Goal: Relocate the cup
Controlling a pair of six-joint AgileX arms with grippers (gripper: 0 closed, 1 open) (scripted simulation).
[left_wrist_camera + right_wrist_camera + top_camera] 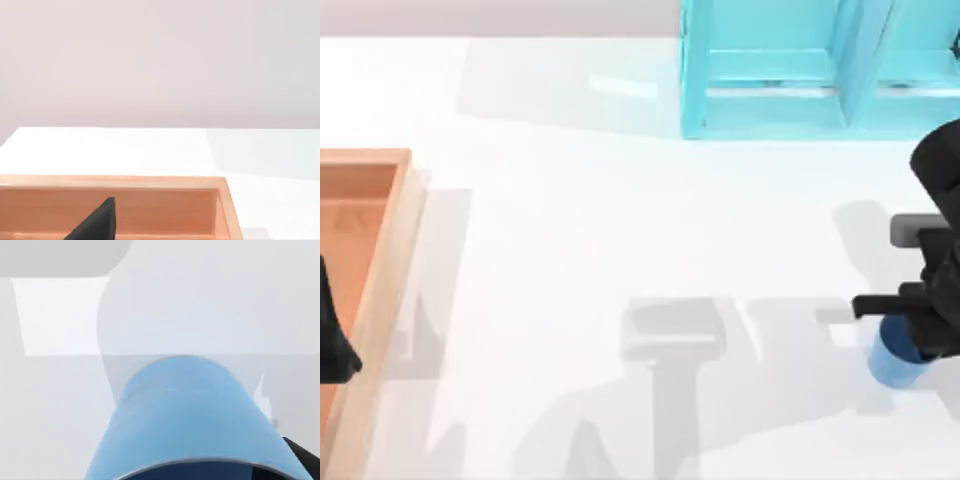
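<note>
Your right gripper [910,335] over the small blue cylindrical cup [895,362] at near right, grip state impossible to tell; left arm parked above the wooden tray [390,250]

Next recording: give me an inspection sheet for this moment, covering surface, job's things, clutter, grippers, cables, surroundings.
Surface: white table, marked by shadows.
Job's things: blue cup near the table's right edge, upright as far as the top view tells, partly under the right arm; it looms close in the right wrist view.
Clutter: wooden tray at the left edge; turquoise cabinet at the back right.
Grippers: right gripper is at the cup; whether it grips cannot be told. Left gripper is parked over the tray.
Cables: nothing seen.
Surroundings: plain pale wall behind the table.
</note>
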